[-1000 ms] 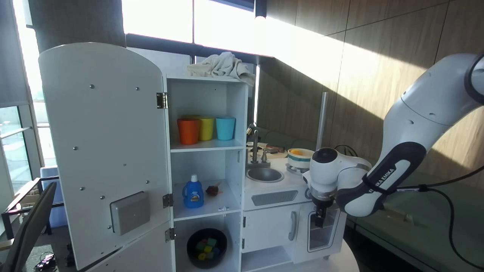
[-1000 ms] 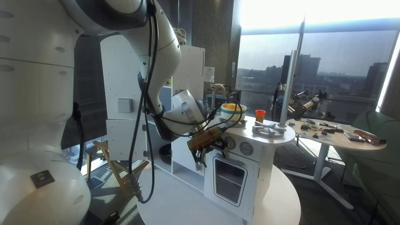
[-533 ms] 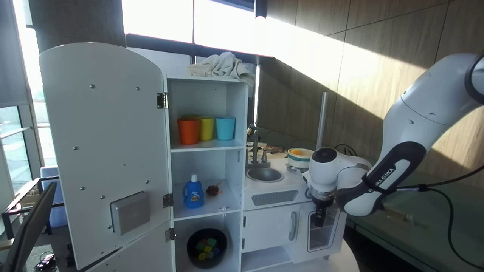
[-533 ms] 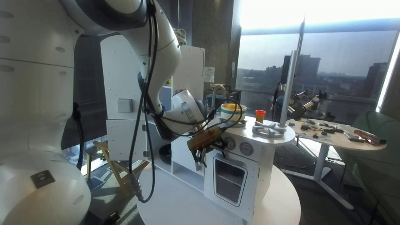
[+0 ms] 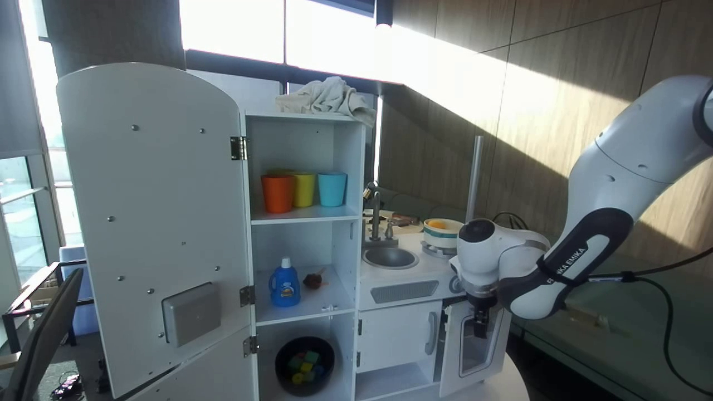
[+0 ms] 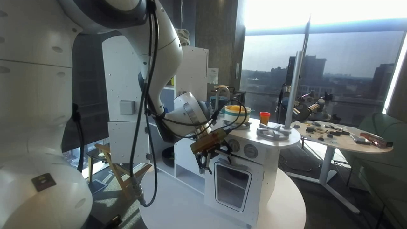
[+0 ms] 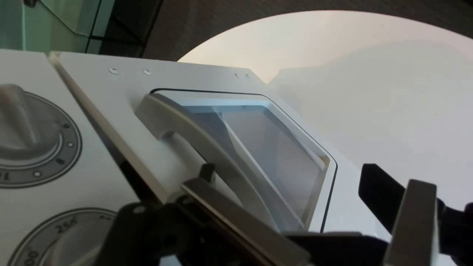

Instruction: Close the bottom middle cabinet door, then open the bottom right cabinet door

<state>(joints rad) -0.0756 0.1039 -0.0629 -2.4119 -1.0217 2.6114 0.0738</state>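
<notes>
Oven door point(image 5: 478, 356) swung ajar, and my gripper point(image 7: 295, 181) shifted with it

Half a second ago the door sat flush; now its left edge stands out from the white toy kitchen point(image 6: 269, 168), and in the wrist view a dark gap runs along it. My arm point(image 5: 607, 189) has moved slightly to the right with it in an exterior view. The gripper is spread wide: one finger point(image 7: 240, 218) lies at the door's grey handle point(image 7: 218, 155), on the side toward the knobs point(image 7: 27, 122), though I cannot tell whether they touch; the other finger point(image 7: 414, 218) stands well apart from it. Just left of the oven door, the plain door point(image 5: 395, 337) of the middle cabinet is shut.

The kitchen stands on a round white table point(image 6: 178, 203), pale and smooth; the wrist view shows a shadow over part of it and a brighter band along the rim. Up on the counter point(image 6: 251, 133), a bowl point(image 5: 443, 238) with a green stripe sits on a burner point(image 5: 437, 252), with a red-lidded tub point(image 6: 265, 118) to its right. At the left, the tall cupboard point(image 5: 289, 139) has its upper door point(image 5: 156, 206) wide open, showing a blue cup point(image 5: 332, 189), a blue jug point(image 5: 285, 287) and, at the bottom, a black bowl point(image 5: 285, 380).

Sunlight slants across the wood-grained wall point(image 5: 585, 50) on the far right. A large window point(image 6: 349, 47) looks out on hazy buildings point(image 6: 313, 68), and before it, on the far right, a small table point(image 6: 343, 145) carries scattered small items point(image 6: 376, 140) beside green seating point(image 6: 386, 178).
</notes>
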